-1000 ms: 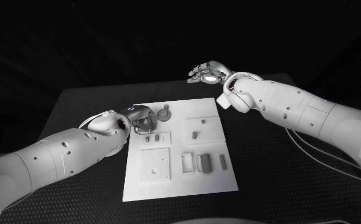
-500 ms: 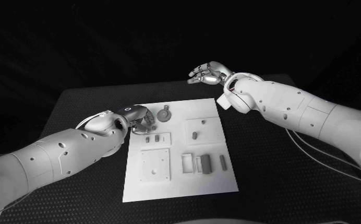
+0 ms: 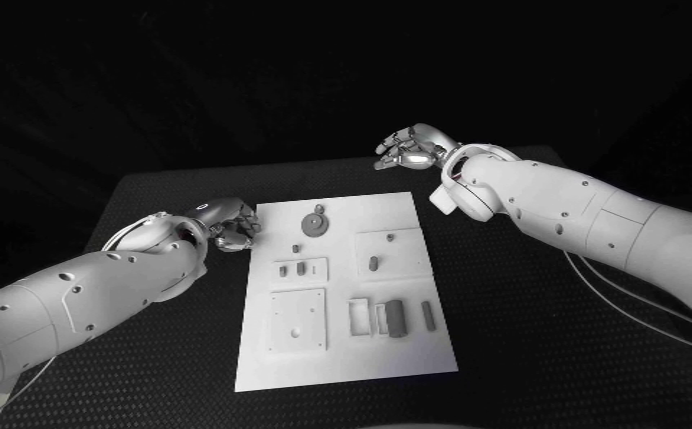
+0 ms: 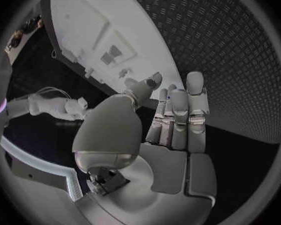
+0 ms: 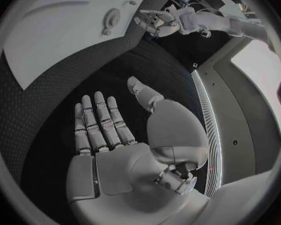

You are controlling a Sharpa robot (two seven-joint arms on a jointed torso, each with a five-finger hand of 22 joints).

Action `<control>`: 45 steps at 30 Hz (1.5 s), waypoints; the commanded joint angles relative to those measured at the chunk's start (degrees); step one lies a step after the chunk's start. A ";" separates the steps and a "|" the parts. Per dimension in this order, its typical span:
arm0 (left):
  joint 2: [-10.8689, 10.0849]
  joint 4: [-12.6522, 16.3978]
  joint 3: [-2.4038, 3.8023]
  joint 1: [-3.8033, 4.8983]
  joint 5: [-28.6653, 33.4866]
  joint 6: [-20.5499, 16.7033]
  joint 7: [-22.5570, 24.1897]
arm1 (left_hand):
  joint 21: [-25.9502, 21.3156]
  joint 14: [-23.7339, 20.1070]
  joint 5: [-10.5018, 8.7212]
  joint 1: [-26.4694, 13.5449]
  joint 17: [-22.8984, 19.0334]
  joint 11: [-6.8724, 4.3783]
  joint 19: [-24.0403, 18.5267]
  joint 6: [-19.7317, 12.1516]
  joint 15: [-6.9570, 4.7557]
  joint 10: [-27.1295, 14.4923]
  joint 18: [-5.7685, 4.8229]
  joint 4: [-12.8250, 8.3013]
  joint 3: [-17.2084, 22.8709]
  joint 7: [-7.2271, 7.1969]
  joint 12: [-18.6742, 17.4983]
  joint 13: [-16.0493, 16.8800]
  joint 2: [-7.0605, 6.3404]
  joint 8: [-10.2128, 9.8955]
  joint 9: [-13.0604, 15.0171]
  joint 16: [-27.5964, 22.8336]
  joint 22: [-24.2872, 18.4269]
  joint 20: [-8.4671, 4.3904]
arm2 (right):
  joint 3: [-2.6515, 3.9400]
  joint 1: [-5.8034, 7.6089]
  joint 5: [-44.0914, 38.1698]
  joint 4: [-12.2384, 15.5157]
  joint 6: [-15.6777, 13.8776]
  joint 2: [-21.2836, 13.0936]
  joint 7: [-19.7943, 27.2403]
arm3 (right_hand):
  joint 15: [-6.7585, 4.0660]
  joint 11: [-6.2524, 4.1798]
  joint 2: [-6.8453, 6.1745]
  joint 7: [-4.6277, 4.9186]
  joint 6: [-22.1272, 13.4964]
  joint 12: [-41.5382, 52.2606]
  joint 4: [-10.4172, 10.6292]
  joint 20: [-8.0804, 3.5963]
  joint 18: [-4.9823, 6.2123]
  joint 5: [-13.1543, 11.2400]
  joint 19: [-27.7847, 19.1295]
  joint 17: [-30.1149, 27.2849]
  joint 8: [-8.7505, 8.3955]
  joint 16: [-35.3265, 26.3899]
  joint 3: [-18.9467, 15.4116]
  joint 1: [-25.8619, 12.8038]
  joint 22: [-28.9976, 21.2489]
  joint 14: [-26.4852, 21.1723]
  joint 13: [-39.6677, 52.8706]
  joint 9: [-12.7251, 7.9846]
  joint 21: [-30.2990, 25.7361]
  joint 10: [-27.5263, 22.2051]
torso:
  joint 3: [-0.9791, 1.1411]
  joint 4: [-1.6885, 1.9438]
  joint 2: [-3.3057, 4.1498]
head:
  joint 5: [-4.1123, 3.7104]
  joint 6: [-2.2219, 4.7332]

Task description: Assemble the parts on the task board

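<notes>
hovering our left hand (image 3: 228, 225) beside the task board (image 3: 346, 349), fingers apart and empty, we hold our right hand (image 3: 414, 146) spread, empty, near the tabletop's (image 3: 548, 349) far edge

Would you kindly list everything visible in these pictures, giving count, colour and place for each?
Black textured table: one, black, beneath everything.
White flat task board: one, white, at the table's middle, between the two arms.
Round grey part with a tab: one, grey, on the board's far end.
Small grey oblong parts: several, grey, in the raised white seats across the board's middle and near half.
Left hand: one, silver, over the table just beyond the board's left edge, fingers curled, holding nothing.
Right hand: one, silver, beyond the board's far right corner, fingers spread, holding nothing.
</notes>
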 commanded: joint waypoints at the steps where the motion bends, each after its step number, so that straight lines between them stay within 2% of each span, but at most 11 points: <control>1: -1.29 0.71 0.50 0.48 22.86 1.22 5.23 | -1.00 -0.96 0.15 -0.60 -0.48 -0.41 -1.52 0.37 -0.78 1.82 3.79 -0.15 0.38 -0.13 0.65 0.60 0.43 0.27 0.03 -1.15 0.87 -0.22 | -0.83 -0.09 -8.83 0.60 3.20 -0.87 -1.14 | -0.88 -1.24 -0.50 1.97 1.64 1.57 -0.26 -0.13 1.36 -0.07 2.06 0.63 0.98 1.09 0.25 1.27 -0.46 2.06 0.81 0.50 0.25 2.91 | -0.01 -0.02 0.00 | -0.25 0.57; 5: -3.37 3.38 0.97 0.50 31.42 2.55 10.21 | -6.86 -9.40 0.63 -1.81 -3.75 0.36 -10.80 0.69 0.42 1.53 1.32 -0.19 1.30 -0.37 0.12 1.14 0.80 0.76 0.14 -8.18 -1.32 1.71 | -1.65 -0.09 -11.78 2.16 3.13 -2.64 -2.20 | -2.29 -2.56 -0.91 1.17 3.31 3.17 -0.21 -0.29 2.65 -0.10 5.53 1.75 1.94 2.88 0.16 2.03 -1.09 5.30 1.88 1.02 0.68 5.77 | -0.03 -0.01 -0.07 | -0.68 1.08; 7: -4.42 4.73 1.13 0.63 35.97 3.21 11.32 | -11.42 -15.32 0.77 -2.89 -6.38 1.38 -17.27 0.60 1.90 1.15 -0.47 -0.24 1.28 -0.40 -0.27 1.46 0.80 0.99 0.23 -13.97 -3.68 3.20 | -2.80 -0.10 -12.94 3.24 3.01 -3.73 -2.55 | -3.10 -2.98 -1.00 0.97 3.69 3.60 -0.19 -0.41 3.52 -0.12 8.02 2.51 2.14 3.96 0.07 2.16 -1.44 7.30 2.33 1.20 1.12 6.54 | -0.05 0.15 -0.12 | -0.73 1.28; 10: -5.73 5.95 1.12 0.97 41.98 3.45 13.76 | -13.80 -19.31 0.77 -3.58 -9.16 2.12 -22.56 -0.22 4.82 -0.23 -2.22 -0.22 1.00 -0.13 -1.28 1.59 1.04 0.97 0.24 -20.29 -6.81 4.47 | -3.40 -0.10 -16.76 4.47 2.67 -4.26 -2.90 | -3.83 -3.39 -1.17 0.93 3.79 4.07 -0.18 -0.42 4.26 -0.11 10.08 3.21 2.15 4.65 -0.06 2.34 -2.05 8.86 2.90 1.32 1.04 7.42 | -0.03 0.11 -0.13 | -0.40 1.45; 14: -6.68 7.11 1.12 0.99 47.22 3.81 16.21 | -13.81 -21.62 0.66 -4.58 -12.06 3.18 -28.20 -1.71 7.47 -3.06 -3.47 -0.13 -0.34 -0.14 -2.49 0.79 1.04 0.87 0.26 -27.90 -12.07 6.13 | -4.50 -0.10 -24.93 6.83 2.54 -5.12 -3.60 | -4.91 -4.45 -1.51 0.69 4.39 5.37 -0.21 -0.51 5.17 -0.09 12.63 4.19 2.42 5.70 -0.24 2.62 -2.53 11.12 4.00 1.57 1.24 9.62 | 0.02 0.08 -0.17 | -0.03 1.53; 17: -7.00 7.73 1.12 0.99 50.13 4.36 17.13 | -13.84 -22.97 0.58 -4.82 -12.76 3.10 -29.89 -1.98 8.26 -3.74 -3.61 -0.21 -0.85 -0.23 -2.54 0.53 1.03 0.89 0.29 -29.94 -13.42 6.83 | -5.50 -0.10 -29.78 8.38 2.57 -5.74 -4.26 | -5.93 -5.51 -1.86 0.46 4.96 6.81 -0.19 -0.68 5.88 -0.08 14.82 5.03 2.71 7.00 -0.37 2.74 -2.50 13.39 4.94 1.75 1.98 11.93 | -0.08 0.18 -0.20 | 0.08 1.56; 18: -7.11 7.97 1.12 0.98 50.69 4.53 17.47 | -13.55 -22.32 0.61 -4.62 -13.41 3.00 -30.69 -2.38 8.89 -4.24 -2.58 -0.41 -2.08 -0.34 -2.22 0.06 1.47 1.20 0.48 -33.07 -16.74 7.75 | -5.73 -0.11 -31.37 8.77 2.46 -5.94 -4.90 | -6.95 -6.33 -2.25 0.16 5.40 7.79 -0.15 -0.80 6.58 -0.10 16.99 5.76 2.89 7.85 -0.48 2.76 -2.60 14.96 5.80 1.89 2.57 13.27 | -0.11 0.18 -0.20 | 0.17 1.61; 23: -7.66 10.13 1.09 0.95 52.16 5.35 18.92 | -13.64 -22.64 1.66 -4.87 -13.52 3.12 -30.50 -2.71 9.43 -4.30 -2.52 -0.32 -3.53 0.01 -2.30 -0.32 1.07 1.35 0.49 -35.55 -18.99 8.13 | -7.83 -0.13 -37.37 10.89 4.37 -7.71 -6.48 | -7.92 -6.64 -3.31 0.13 4.71 8.63 0.07 -0.76 7.52 -0.10 19.76 7.12 2.20 8.40 -0.77 1.93 -3.36 16.81 7.52 1.75 2.46 13.73 | -0.14 0.25 -0.14 | 0.42 1.72; 28: -7.97 11.18 1.08 0.93 52.63 4.28 19.92 | -13.59 -22.97 1.97 -4.42 -13.44 3.10 -30.34 -2.64 9.77 -4.08 -2.13 -0.34 -4.51 -0.01 -2.20 -0.51 0.98 1.59 0.52 -37.12 -20.28 8.46 | -8.37 -0.40 -39.65 12.31 4.23 -8.61 -7.04 | -8.42 -6.46 -3.14 0.20 4.35 8.08 -0.14 -0.80 8.07 -0.09 21.16 7.89 1.79 8.45 0.00 2.72 -3.69 17.70 8.05 1.65 2.38 12.72 | -0.18 0.15 -0.07 | 0.59 1.67; 34: -8.14 11.15 1.08 0.92 54.93 4.03 20.43 | -13.55 -22.26 1.61 -4.26 -13.08 3.14 -30.04 -2.24 9.68 -3.37 -1.98 -0.33 -5.10 -0.05 -2.02 -0.53 1.23 1.91 0.58 -37.66 -21.16 8.48 | -8.58 -1.23 -42.25 13.85 3.60 -8.75 -7.08 | -10.33 -3.84 -3.00 -0.20 3.59 2.99 -0.14 -1.15 9.38 -0.08 25.42 9.37 1.16 9.74 1.05 4.59 -3.34 22.02 5.97 1.23 3.75 7.58 | -0.16 0.03 -0.11 | 0.75 1.55; 45: -8.09 11.46 1.07 0.92 55.71 4.42 20.27 | -13.51 -21.85 1.02 -4.58 -12.74 3.35 -29.65 -2.20 9.63 -3.03 -1.90 -0.32 -5.97 0.11 -2.06 -0.64 1.47 1.98 0.50 -38.27 -21.96 8.44 | -9.24 -1.65 -45.42 15.32 2.47 -7.98 -7.77 | -12.29 -4.26 -2.53 -0.28 6.85 -0.54 -0.12 -3.34 9.64 -0.10 32.55 12.58 2.14 12.57 0.96 4.43 -2.66 28.21 3.90 1.06 5.95 9.55 | -0.27 0.28 -0.06 | 0.46 1.34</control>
